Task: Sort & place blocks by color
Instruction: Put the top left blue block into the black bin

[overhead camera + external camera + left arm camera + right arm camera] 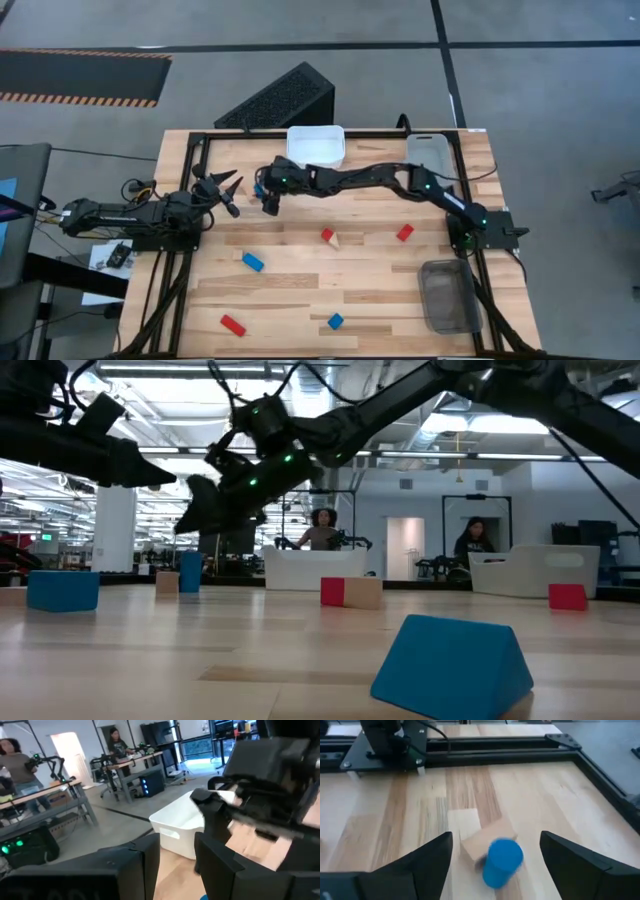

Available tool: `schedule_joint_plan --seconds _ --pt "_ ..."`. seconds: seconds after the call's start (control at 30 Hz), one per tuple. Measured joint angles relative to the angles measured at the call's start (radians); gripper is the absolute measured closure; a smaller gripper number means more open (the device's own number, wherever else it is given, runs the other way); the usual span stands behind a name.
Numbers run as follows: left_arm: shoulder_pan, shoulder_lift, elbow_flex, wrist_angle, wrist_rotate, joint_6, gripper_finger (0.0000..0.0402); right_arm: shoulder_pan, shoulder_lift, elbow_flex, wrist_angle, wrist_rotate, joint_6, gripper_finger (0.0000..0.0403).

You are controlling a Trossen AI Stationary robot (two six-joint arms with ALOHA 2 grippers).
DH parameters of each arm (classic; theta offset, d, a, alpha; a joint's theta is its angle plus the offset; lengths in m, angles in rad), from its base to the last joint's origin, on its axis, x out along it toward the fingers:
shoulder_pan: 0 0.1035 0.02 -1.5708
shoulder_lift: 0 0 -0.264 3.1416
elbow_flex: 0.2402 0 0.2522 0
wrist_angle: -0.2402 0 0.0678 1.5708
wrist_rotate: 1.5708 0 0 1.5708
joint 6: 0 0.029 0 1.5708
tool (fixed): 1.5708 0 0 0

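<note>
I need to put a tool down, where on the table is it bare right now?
Bare wood lies between the blue bar and the red block below them, left of the grey bin. Crowded near the white bin, where both grippers meet.

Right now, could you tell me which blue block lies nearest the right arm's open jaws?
The blue cylinder, directly between the right gripper jaws beside a pale wood block; the other blue blocks lie farther down the table.

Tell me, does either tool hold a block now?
No. The right tool is open above a blue cylinder and wooden block; the left tool holds nothing.
</note>
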Motion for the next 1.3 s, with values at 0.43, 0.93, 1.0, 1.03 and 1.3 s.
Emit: schedule_joint_plan --seconds 0.43,0.93,1.0,1.03,1.3 --pt "0.000 0.000 0.000 -0.012 -0.001 -0.018 0.0287 -0.036 0.041 0.068 -0.079 0.008 0.190 0.0080" --pt "0.001 0.000 0.000 -0.005 -0.001 -0.020 0.0287 -0.017 0.092 0.068 -0.031 -0.017 0.154 0.0085" --pt "0.001 0.000 0.000 -0.005 -0.001 -0.020 0.0287 -0.017 0.095 0.067 -0.028 -0.017 0.152 0.0085" --pt "0.001 0.000 0.000 -0.005 -0.001 -0.020 0.0287 -0.017 0.095 0.067 -0.027 -0.017 0.152 0.0086" --pt "0.001 0.000 0.000 -0.005 -0.001 -0.019 0.0287 -0.021 0.095 0.067 -0.060 -0.017 0.154 0.0141"
